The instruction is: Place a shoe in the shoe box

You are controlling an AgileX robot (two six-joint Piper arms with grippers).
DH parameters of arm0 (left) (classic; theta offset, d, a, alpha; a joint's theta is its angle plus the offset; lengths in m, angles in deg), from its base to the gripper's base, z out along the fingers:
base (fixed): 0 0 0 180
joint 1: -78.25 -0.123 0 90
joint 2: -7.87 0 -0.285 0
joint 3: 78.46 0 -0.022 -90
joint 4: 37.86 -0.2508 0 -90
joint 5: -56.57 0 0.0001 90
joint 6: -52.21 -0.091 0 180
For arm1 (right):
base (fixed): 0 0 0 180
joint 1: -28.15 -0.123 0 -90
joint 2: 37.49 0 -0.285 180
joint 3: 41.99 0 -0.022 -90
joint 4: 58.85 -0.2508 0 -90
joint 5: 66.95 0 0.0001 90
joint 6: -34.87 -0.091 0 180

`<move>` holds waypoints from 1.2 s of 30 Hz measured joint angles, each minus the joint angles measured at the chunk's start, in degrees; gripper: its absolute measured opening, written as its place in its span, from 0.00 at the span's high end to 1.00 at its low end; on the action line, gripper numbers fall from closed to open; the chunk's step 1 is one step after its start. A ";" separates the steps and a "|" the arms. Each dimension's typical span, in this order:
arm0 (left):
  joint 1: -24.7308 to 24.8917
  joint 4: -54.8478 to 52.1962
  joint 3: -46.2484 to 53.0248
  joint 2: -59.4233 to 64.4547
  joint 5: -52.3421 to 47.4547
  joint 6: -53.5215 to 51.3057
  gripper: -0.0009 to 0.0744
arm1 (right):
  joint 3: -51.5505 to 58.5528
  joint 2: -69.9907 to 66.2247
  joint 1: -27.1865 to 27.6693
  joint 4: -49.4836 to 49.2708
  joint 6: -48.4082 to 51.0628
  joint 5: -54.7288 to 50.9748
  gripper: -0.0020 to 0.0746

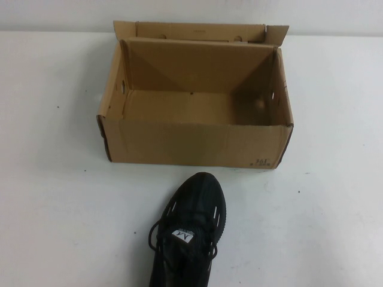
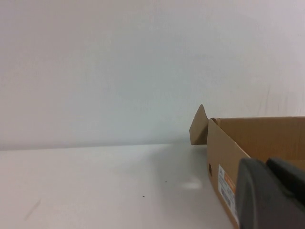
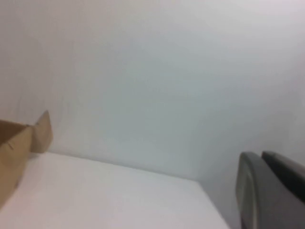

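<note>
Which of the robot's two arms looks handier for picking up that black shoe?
Hard to call. The shoe lies near the middle, before the open shoe box. Neither arm shows from above; the left gripper and right gripper, both shut, sit back. Perhaps right, since the toe leans that way.

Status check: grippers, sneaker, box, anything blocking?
Left gripper and right gripper both shut, empty, parked off the table. Black sneaker on table, toe toward open cardboard shoe box. Box empty, lid folded back, nothing between them.
</note>
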 joint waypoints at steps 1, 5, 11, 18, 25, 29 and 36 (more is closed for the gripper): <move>0.00 0.00 0.00 0.00 0.27 0.00 0.99 | 0.00 0.00 0.00 0.57 4.11 0.26 1.00; 0.00 0.00 0.00 0.00 1.63 0.00 0.99 | 0.00 0.00 0.00 1.88 18.94 0.88 1.00; 0.00 0.00 0.00 0.00 5.57 0.20 0.99 | 0.00 0.00 0.00 1.60 23.01 5.37 1.00; 0.00 0.00 0.00 0.00 14.98 2.77 0.99 | 0.00 0.00 0.00 1.60 1.28 16.01 1.00; 0.00 0.00 0.00 0.00 32.49 4.46 0.99 | 0.00 0.12 0.00 1.51 -22.19 40.78 1.00; 0.00 0.00 -2.87 -0.11 33.36 6.90 0.99 | -3.19 0.38 0.00 1.27 -27.59 43.34 1.00; 0.00 -0.10 -15.38 0.15 30.84 7.54 0.99 | -21.69 0.34 0.00 -0.33 -35.91 27.55 1.00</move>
